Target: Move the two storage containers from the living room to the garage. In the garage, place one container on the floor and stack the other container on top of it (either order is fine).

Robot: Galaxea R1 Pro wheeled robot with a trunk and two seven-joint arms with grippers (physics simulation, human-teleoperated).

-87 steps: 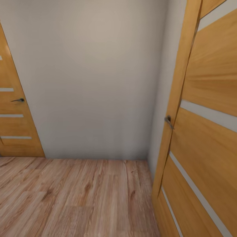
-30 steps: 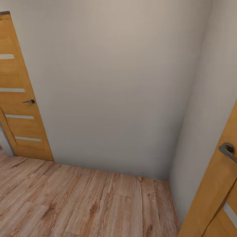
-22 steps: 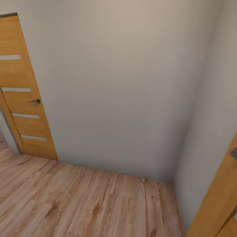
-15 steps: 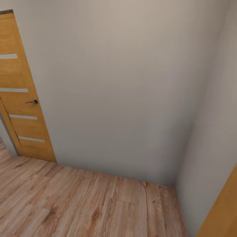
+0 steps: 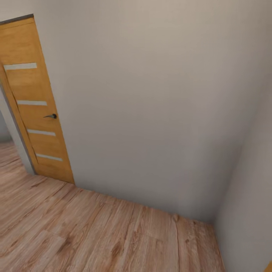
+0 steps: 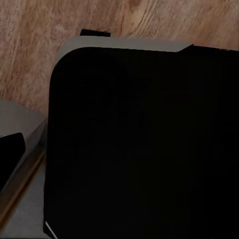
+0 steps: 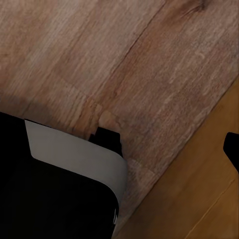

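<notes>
The wood floor (image 5: 94, 234) is light brown planks — it runs up to the wall (image 5: 151, 105).

One door (image 5: 36, 102) — one handle (image 5: 51, 116)

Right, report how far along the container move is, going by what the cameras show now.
Nothing looks done yet. The head view shows a plain pale wall, a light wood-plank floor and an orange wooden door with pale stripes, so this is not the garage's concrete. In hand: apparently just travelling through the house. No orange-red bin appears, so fetching, carrying and stacking both seem left.
</notes>
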